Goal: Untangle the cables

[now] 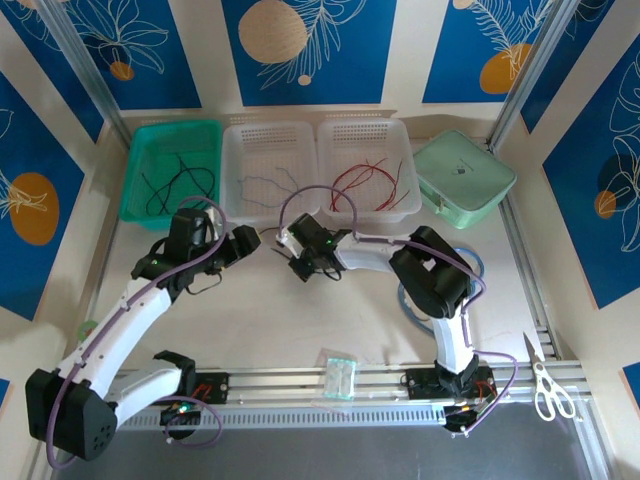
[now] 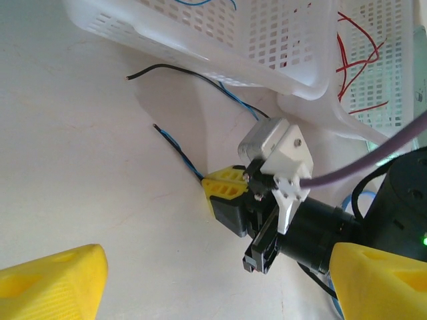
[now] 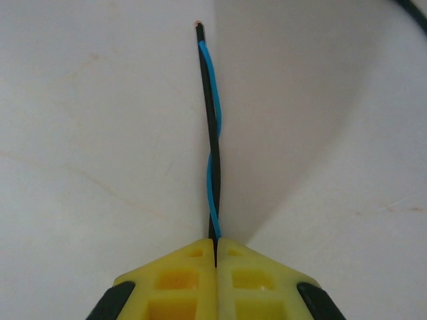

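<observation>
A black wire and a blue wire twisted round each other (image 3: 212,160) lie on the white table. My right gripper (image 3: 215,243) is shut on this twisted pair, whose free end points away from the fingers. In the left wrist view the same pair (image 2: 179,151) runs out from the right gripper's yellow fingers (image 2: 229,187), and a second black-and-blue end (image 2: 175,68) lies near the white basket. My left gripper (image 2: 217,267) is wide open just beside the right one, holding nothing. From above, the left gripper (image 1: 255,240) and right gripper (image 1: 298,262) meet mid-table.
At the back stand a green tray (image 1: 140,170) with black wires, a white basket (image 1: 232,150) with blue wires, a white basket (image 1: 398,150) with red wires and a mint lidded box (image 1: 463,177). Scissors (image 1: 545,385) and a small plastic bag (image 1: 338,377) lie near the front rail.
</observation>
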{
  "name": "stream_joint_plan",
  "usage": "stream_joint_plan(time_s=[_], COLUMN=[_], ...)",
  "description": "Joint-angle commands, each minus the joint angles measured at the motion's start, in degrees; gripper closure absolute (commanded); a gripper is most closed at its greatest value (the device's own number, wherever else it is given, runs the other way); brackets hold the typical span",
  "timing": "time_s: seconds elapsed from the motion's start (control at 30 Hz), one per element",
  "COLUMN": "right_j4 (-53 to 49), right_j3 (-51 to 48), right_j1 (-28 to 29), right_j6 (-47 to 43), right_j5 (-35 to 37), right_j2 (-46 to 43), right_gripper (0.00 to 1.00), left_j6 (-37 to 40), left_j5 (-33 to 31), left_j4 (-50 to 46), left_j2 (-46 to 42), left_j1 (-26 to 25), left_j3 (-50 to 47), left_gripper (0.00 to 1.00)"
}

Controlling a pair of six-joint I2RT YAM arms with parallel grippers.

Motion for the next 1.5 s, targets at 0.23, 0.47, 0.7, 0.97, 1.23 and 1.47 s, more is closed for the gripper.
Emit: stream_joint_plan(time_s=[0.23,0.47,0.7,0.97,1.23,1.47], right_j4=[4.6,22.5,28.5,27.1,26.6,27.0], right_j3=[-12.8,-27.3,-29.7,-28.6,-29.4,-30.1], right_j1=[0.9,-4.3,-5.7,-4.7,-3.8,-3.8], right_j6=[4.9,19.5,24.8,24.2,24.0,23.6], right_j5=[-6.4,-16.0,-17.0,-17.3,-17.5,-18.2], right_j2=[-17.7,-30.4,-33.9,-35.0,-36.7,-37.9], right_gripper=[1.00,1.00,1.00,1.00,1.00,1.00], left_j6=[0.4,-2.0,-3.9,-2.2,-4.1,-4.8], left_j5=[5.3,11.2,14.4,10.7,14.3,14.7], left_j4=[-1.1,4.3,10.5,12.6,17.9,20.1], left_j2=[-1.0,1.1,5.6,9.5,13.9,15.3], left_j1=[0.2,-0.2,-3.8,-5.8,-5.8,-5.9], left_j3=[4.1,3.6,4.2,4.8,5.3,5.3], left_gripper=[0.18,0.36,0.49,0.60,0.61,0.68])
